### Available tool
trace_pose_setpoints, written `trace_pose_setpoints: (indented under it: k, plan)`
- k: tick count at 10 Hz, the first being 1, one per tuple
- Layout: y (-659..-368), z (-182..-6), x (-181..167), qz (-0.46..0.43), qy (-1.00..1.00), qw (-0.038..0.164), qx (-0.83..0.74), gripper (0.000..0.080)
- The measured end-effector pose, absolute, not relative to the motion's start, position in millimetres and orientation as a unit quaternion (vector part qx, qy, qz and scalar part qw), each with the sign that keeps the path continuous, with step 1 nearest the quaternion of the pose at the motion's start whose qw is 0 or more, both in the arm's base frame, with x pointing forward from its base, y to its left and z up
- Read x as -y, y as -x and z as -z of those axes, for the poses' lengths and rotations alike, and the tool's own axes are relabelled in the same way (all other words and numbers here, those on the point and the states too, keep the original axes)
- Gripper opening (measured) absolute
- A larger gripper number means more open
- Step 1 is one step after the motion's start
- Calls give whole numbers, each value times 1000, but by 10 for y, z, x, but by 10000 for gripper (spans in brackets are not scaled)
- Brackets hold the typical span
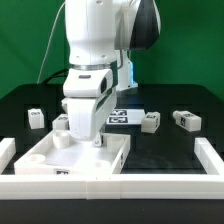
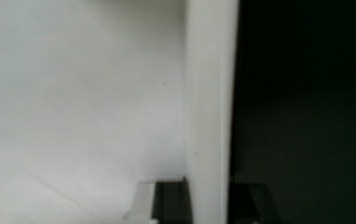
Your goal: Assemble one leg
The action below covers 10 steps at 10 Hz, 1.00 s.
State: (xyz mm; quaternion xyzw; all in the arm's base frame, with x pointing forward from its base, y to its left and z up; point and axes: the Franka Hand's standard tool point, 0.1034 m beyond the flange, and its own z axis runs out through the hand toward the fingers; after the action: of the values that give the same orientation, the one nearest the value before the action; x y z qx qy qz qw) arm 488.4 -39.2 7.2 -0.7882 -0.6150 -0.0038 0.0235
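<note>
The large white tabletop (image 1: pixel 60 160) lies at the front on the exterior view's left, with a round socket (image 1: pixel 62 141) showing. My gripper (image 1: pixel 99 140) stands straight down over its far right edge. In the wrist view the dark fingers (image 2: pixel 170 205) sit on both sides of the tabletop's white edge (image 2: pixel 210 100), and the gripper (image 2: pixel 210 187) is shut on it. Several small white legs with tags lie loose on the black table: two on the left (image 1: pixel 37 118) (image 1: pixel 60 122) and two on the right (image 1: pixel 150 122) (image 1: pixel 187 120). None is held.
The marker board (image 1: pixel 127 115) lies flat behind the gripper. A white fence (image 1: pixel 150 185) runs along the front, with side walls on the left (image 1: pixel 6 150) and right (image 1: pixel 208 155). The arm's body hides the middle of the table.
</note>
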Motion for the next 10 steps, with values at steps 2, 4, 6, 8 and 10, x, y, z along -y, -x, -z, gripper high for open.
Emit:
trace_pose_setpoints:
  k: [2,4,6,8,10]
  plan:
    - [-4886,-73,393,4,779,23,627,62]
    - [-4902,-79,321,3,755,20,656,62]
    - [-4933,-73,93,2,730,17,684,62]
    - [-4938,-72,17,2,725,17,689,62]
    - [-4939,-72,29,3,726,17,688,62]
